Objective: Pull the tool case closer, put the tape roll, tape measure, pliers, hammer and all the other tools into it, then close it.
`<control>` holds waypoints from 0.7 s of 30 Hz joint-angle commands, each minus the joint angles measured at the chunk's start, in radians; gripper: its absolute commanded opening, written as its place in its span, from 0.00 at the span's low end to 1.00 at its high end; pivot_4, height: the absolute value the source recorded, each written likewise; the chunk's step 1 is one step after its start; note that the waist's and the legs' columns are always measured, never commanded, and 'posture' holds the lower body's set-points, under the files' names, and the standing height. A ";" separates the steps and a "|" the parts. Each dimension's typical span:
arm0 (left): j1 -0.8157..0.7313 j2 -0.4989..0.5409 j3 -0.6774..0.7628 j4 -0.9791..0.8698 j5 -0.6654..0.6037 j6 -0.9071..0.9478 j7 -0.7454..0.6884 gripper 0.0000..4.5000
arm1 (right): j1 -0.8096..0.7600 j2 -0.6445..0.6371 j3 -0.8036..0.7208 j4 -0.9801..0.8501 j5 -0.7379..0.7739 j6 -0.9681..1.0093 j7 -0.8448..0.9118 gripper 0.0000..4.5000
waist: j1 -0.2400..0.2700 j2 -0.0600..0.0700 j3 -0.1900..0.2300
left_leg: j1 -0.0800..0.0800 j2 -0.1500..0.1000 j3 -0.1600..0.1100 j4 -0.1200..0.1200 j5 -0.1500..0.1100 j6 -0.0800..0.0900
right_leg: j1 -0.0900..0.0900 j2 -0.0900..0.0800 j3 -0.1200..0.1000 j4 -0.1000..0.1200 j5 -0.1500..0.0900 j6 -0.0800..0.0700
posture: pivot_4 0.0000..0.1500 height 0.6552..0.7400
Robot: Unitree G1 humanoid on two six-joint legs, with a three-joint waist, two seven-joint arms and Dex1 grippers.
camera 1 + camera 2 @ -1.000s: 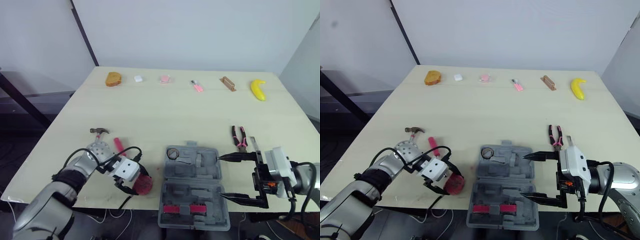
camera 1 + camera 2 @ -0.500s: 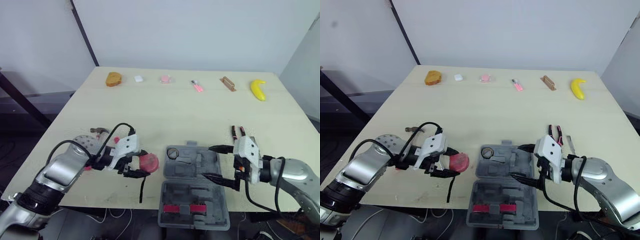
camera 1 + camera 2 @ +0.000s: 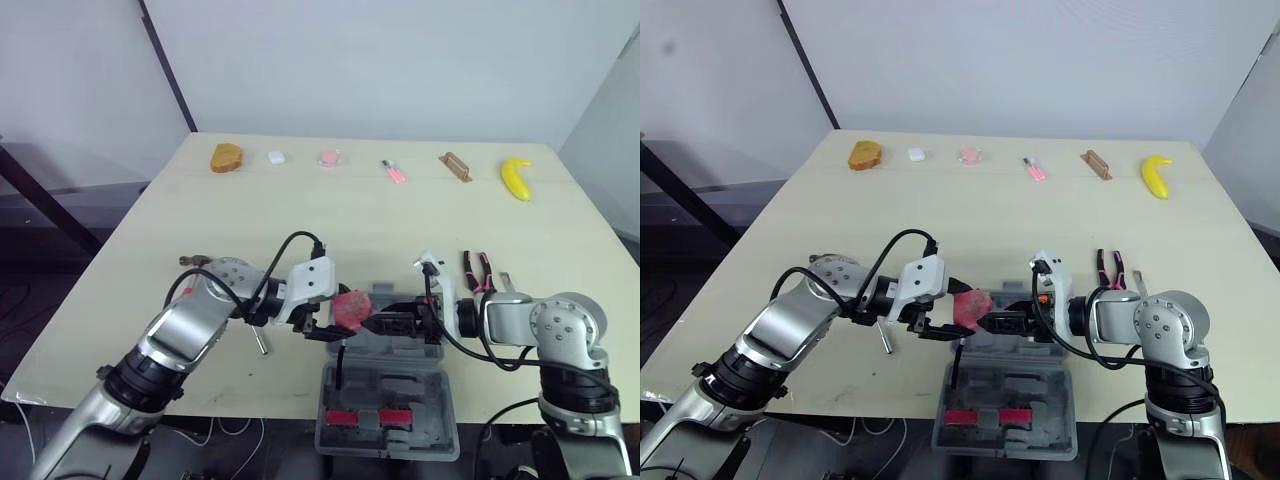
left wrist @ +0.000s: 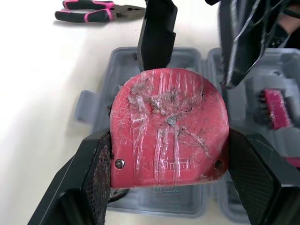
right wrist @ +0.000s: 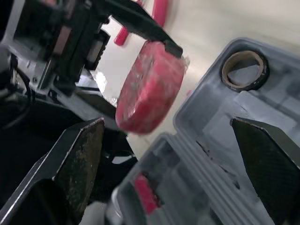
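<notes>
Table: left hand grips tape measure over tool case; right hand open, facing it.

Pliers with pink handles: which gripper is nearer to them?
Right. The right gripper hangs open over the tool case, next to the pliers; the left gripper holds the tape measure farther off.

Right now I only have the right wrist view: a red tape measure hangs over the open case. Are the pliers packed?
Observer: No, the pliers lie on the table beside the tool case, on the robot's right.
Operator: What holds the tape measure?
Observer: The left gripper, shut on it from both sides.
Operator: And the hammer?
Observer: Its head shows on the table beside the left arm, outside the tool case.
</notes>
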 commanded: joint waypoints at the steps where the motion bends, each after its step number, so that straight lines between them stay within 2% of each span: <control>1: -0.019 -0.021 -0.008 -0.008 0.020 -0.042 -0.004 0.67 | -0.030 0.062 -0.056 0.046 0.129 0.008 -0.094 1.00 | -0.004 0.000 0.000 | 0.000 0.000 0.000 0.000 0.000 0.000 | 0.000 0.000 0.000 0.000 0.000 0.000 | 1.00 1.00; 2: -0.017 -0.025 -0.008 -0.010 0.021 -0.042 -0.002 0.67 | -0.033 0.070 -0.060 0.056 0.153 0.008 -0.119 1.00 | -0.008 0.000 0.000 | 0.000 0.000 0.000 0.000 0.000 0.000 | 0.000 0.000 0.000 0.000 0.000 0.000 | 1.00 1.00; 3: -0.016 -0.027 -0.009 -0.019 0.024 -0.043 -0.004 0.67 | -0.034 0.078 -0.068 0.065 0.175 0.008 -0.147 0.91 | -0.009 0.000 0.000 | 0.000 0.000 0.000 0.000 0.000 0.000 | 0.000 0.000 0.000 0.000 0.000 0.000 | 1.00 1.00; 4: -0.014 -0.029 -0.010 -0.031 0.024 -0.040 -0.005 0.67 | -0.037 0.092 -0.085 0.078 0.199 0.008 -0.181 0.89 | -0.014 0.000 0.000 | 0.000 0.000 0.000 0.000 0.000 0.000 | 0.000 0.000 0.000 0.000 0.000 0.000 | 1.00 1.00; 7: -0.010 -0.039 -0.012 -0.054 0.025 -0.029 -0.001 0.67 | -0.041 0.096 -0.112 0.111 0.277 0.008 -0.258 0.66 | -0.021 0.000 0.000 | 0.000 0.000 -0.001 0.000 0.000 0.000 | 0.000 0.000 0.000 0.000 0.000 0.000 | 1.00 1.00; 8: -0.010 -0.045 -0.009 -0.058 0.022 -0.022 0.004 0.67 | -0.039 0.083 -0.106 0.113 0.303 0.008 -0.277 0.53 | -0.022 0.000 0.000 | 0.000 0.000 0.000 0.000 0.000 0.000 | 0.000 0.000 0.000 0.000 0.000 0.000 | 1.00 1.00; 12: -0.019 -0.064 -0.005 -0.058 0.025 -0.021 0.009 0.67 | -0.029 0.056 -0.094 0.135 0.415 0.008 -0.357 0.16 | -0.026 0.000 0.000 | 0.000 0.000 -0.001 0.000 0.000 0.000 | 0.000 0.000 0.000 0.000 0.000 0.000 | 1.00 1.00; 17: -0.014 -0.097 0.008 -0.053 0.011 -0.021 0.016 0.66 | -0.016 0.017 -0.081 0.158 0.543 0.002 -0.447 0.14 | -0.027 0.000 0.000 | 0.000 0.000 0.000 -0.001 0.000 0.000 | 0.000 0.000 0.000 0.000 0.000 0.000 | 1.00 1.00; 18: -0.006 -0.113 0.025 -0.057 -0.013 -0.004 0.023 0.84 | -0.010 0.005 -0.080 0.160 0.570 -0.004 -0.462 0.14 | -0.027 0.000 0.000 | 0.000 0.000 0.000 -0.001 0.000 0.000 | 0.000 0.000 0.000 0.000 0.000 0.000 | 1.00 1.00; 20: 0.006 -0.134 0.053 -0.066 -0.059 0.032 0.028 0.99 | 0.004 -0.031 -0.061 0.164 0.639 -0.033 -0.503 0.11 | -0.027 0.000 0.000 | 0.000 0.001 -0.001 -0.001 0.000 0.000 | 0.000 0.000 0.000 0.000 0.000 0.000 | 1.00 1.00; 21: 0.019 -0.155 0.088 -0.066 -0.100 0.053 0.044 1.00 | 0.020 -0.070 -0.052 0.163 0.687 -0.053 -0.521 0.10 | -0.027 0.001 0.000 | 0.000 0.001 0.000 -0.001 0.000 0.000 | 0.000 0.000 0.000 0.000 0.000 0.000 | 1.00 1.00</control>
